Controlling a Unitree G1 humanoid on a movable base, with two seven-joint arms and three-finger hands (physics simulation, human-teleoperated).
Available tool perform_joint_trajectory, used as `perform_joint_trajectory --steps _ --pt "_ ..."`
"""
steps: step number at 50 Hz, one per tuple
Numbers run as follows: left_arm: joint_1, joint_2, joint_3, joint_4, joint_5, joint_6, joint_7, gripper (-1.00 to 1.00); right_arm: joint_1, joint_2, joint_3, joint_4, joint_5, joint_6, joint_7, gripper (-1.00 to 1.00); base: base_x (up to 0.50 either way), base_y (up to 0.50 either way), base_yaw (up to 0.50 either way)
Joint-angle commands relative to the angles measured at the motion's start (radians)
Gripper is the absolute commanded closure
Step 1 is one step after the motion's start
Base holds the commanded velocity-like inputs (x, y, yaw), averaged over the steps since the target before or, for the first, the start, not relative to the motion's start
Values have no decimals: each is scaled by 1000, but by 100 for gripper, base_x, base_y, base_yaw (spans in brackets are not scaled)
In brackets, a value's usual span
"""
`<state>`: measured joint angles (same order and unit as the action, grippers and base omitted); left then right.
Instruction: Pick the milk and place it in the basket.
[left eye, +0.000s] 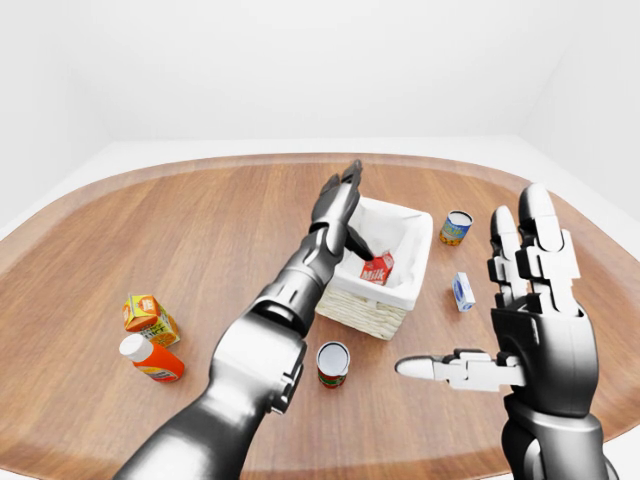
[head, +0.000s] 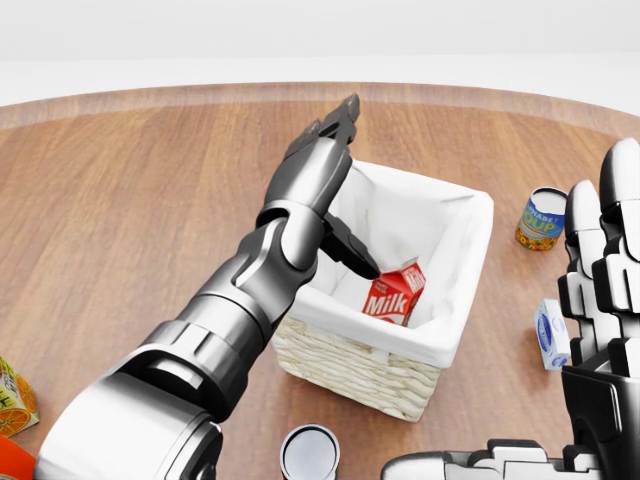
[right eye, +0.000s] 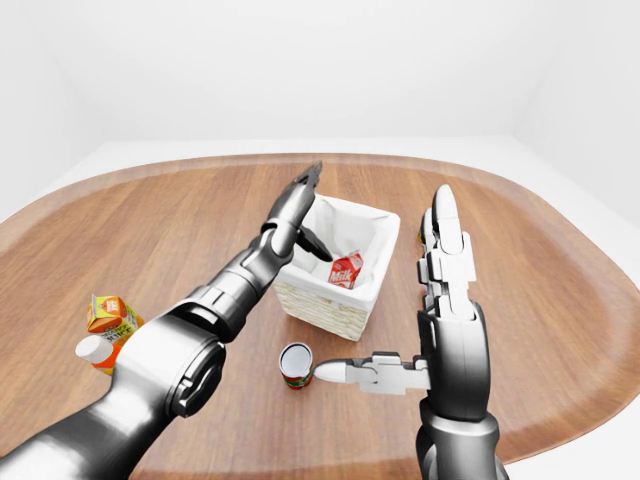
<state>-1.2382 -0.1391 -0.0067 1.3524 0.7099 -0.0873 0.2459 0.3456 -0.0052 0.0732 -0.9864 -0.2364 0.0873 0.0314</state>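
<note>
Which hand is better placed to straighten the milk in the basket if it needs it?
Probably the left hand: it hangs open right over the basket, where the milk lies tilted. The right hand is open too, but off to the basket's right.

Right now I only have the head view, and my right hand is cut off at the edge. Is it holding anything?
Observer: No. In the left-eye view the right hand is open and empty, fingers pointing up, thumb sticking out to the left.
Operator: What's the orange thing in my bottom left corner?
Observer: A bottle with a white cap, standing beside a juice carton.
Operator: And the can cut off at my bottom edge?
Observer: The can stands upright, apart from the basket, just below it in the left-eye view.
</note>
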Motion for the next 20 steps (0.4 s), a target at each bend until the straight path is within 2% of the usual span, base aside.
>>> perform_joint_trajectory --steps 1,7,15,20 --pt "-10 0 21 -13 -34 0 -5 -100 0 0 -2 -1 0 0 1 -100 0 0 0" --pt "-9 0 24 -21 -78 0 -10 -100 -2 1 -4 3 2 0 2 -100 0 0 0" --pt "-15 10 49 -51 -200 0 -36 -100 -3 1 0 13 -1 0 -1 -100 0 0 0" --pt "-13 16 37 -73 -257 0 -46 -100 -3 -1 7 13 -6 0 -4 -100 0 0 0"
